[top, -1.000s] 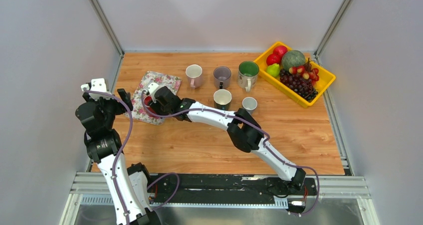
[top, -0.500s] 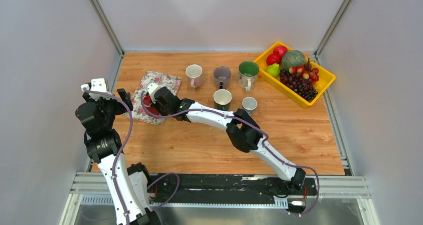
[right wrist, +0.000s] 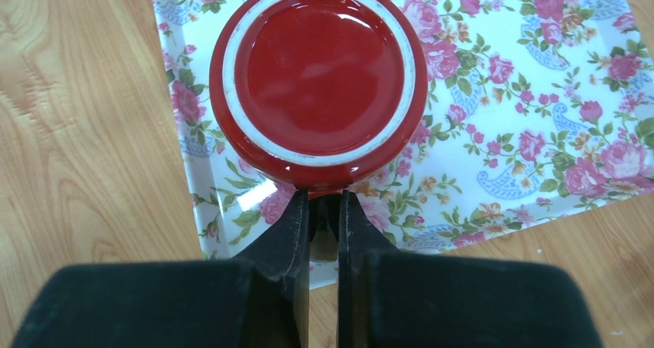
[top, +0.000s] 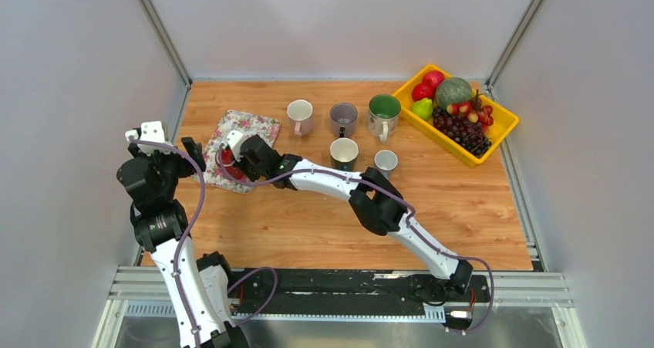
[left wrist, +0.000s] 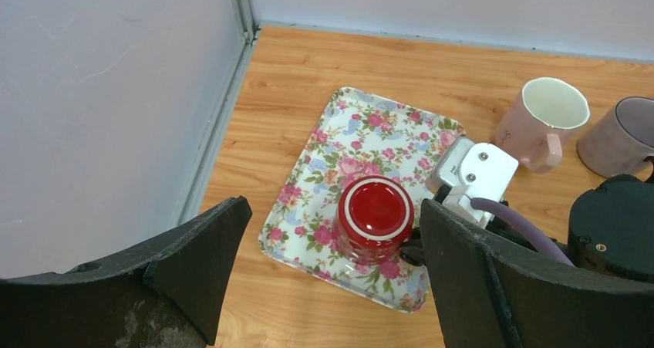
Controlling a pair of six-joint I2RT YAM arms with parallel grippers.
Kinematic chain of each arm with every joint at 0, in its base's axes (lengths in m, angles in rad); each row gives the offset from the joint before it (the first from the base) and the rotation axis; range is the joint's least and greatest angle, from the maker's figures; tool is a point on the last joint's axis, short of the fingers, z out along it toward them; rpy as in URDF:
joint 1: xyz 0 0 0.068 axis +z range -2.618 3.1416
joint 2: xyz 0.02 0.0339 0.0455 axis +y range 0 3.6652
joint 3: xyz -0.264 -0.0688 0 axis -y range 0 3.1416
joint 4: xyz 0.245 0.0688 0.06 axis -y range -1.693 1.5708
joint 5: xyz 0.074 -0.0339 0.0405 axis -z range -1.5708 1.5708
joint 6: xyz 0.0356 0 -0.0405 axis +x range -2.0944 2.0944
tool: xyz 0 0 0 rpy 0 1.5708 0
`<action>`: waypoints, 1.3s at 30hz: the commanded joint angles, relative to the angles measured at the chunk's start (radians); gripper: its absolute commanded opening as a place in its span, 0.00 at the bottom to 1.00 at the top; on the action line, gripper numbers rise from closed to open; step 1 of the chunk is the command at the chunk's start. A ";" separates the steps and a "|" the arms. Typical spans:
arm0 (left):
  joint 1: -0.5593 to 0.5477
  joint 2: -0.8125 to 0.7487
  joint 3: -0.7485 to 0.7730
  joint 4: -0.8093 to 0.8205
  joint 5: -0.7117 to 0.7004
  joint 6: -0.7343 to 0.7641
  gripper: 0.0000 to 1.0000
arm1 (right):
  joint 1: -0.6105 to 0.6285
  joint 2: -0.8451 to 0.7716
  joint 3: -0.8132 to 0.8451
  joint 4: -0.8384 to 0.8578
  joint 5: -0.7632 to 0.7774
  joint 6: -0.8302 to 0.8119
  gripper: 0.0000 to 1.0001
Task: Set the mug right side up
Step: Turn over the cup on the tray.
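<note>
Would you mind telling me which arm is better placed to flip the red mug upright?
Right. Its gripper is at the upside-down red mug on the floral tray, fingers nearly closed against its side, seemingly on the handle. The left gripper hangs open, set back from the mug.

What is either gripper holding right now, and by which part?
The right gripper pinches the upside-down red mug at its near side, apparently on the mostly hidden handle; the left gripper holds nothing.

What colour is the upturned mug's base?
The mug base is red with a white ring; the right wrist view shows it best.
</note>
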 commanded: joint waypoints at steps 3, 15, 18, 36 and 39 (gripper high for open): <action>0.012 0.012 -0.016 0.043 0.034 -0.045 0.92 | -0.047 -0.123 0.011 0.089 -0.153 0.054 0.00; 0.012 0.055 -0.012 0.087 0.222 -0.147 0.93 | -0.154 -0.258 -0.018 0.082 -0.358 0.261 0.00; 0.011 0.068 0.000 0.108 0.261 -0.184 0.93 | -0.189 -0.275 -0.015 0.082 -0.422 0.341 0.00; 0.002 0.203 -0.154 0.750 0.600 -0.801 0.93 | -0.381 -0.426 -0.039 0.168 -0.665 0.722 0.00; -0.043 0.260 -0.166 0.817 0.608 -0.867 0.93 | -0.407 -0.454 -0.043 0.189 -0.694 0.765 0.00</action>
